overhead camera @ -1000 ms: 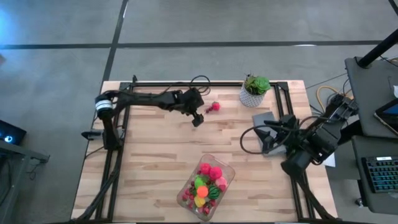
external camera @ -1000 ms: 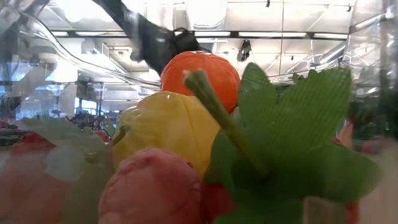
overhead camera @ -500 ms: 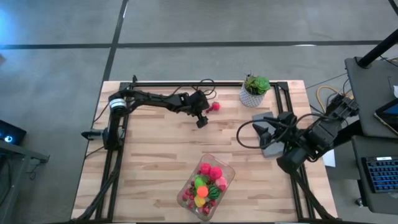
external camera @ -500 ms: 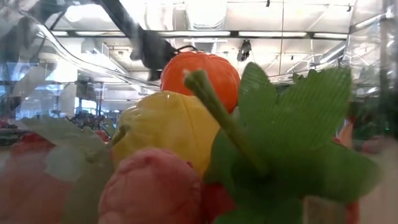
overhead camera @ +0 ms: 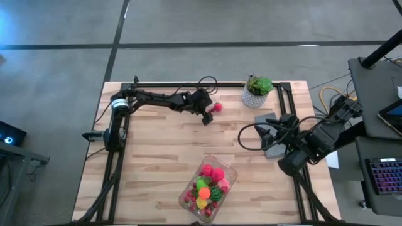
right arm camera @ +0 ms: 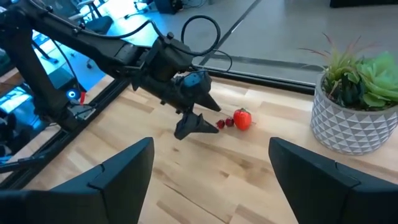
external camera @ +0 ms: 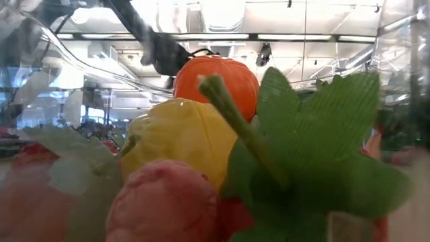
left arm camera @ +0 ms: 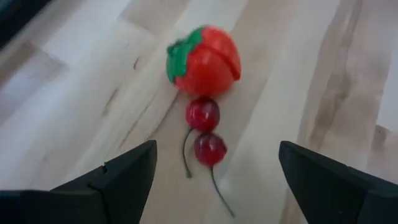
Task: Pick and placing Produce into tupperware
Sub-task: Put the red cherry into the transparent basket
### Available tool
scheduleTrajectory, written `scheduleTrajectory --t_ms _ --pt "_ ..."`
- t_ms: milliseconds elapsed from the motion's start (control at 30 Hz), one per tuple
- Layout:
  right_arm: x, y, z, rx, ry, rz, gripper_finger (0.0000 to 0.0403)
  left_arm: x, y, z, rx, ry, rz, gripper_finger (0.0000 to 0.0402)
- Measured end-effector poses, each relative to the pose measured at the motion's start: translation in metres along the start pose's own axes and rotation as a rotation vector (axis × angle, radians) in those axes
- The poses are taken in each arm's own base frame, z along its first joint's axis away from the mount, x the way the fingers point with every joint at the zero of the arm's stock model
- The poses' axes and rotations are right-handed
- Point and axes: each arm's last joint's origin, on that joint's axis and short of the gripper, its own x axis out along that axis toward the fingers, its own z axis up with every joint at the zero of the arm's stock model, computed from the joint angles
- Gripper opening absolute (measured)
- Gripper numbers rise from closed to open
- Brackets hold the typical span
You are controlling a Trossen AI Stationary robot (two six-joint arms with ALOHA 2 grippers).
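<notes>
Red tomato (left arm camera: 204, 61) plus two cherries (left arm camera: 206, 132) lie on the bench (overhead camera: 157, 144) at its far edge. Left end effector (overhead camera: 206, 115) sits just beside them, fingers spread wide, holding nothing: approach step. Next move likely calls for lowering so the fingers straddle one piece, then closing. Tupperware (overhead camera: 187, 196) at near edge is already loaded with produce. Right end effector (right arm camera: 208, 180) waits over the bench's right side, open, empty.

Bare table (overhead camera: 157, 144) before potted plant (overhead camera: 257, 90)
</notes>
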Motion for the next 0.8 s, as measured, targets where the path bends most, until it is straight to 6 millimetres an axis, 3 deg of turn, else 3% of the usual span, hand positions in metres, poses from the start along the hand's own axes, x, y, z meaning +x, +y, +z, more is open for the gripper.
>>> scheduleTrajectory --t_ms 267,800 --pt "0.001 -0.001 -0.002 0.000 -0.001 -0.006 0.0311 0.002 0.006 0.005 -0.023 0.108 0.013 0.0286" --pt "0.002 -0.001 -0.002 0.003 -0.003 -0.011 0.0306 -0.002 0.008 0.024 -0.009 0.202 -0.052 0.0283"
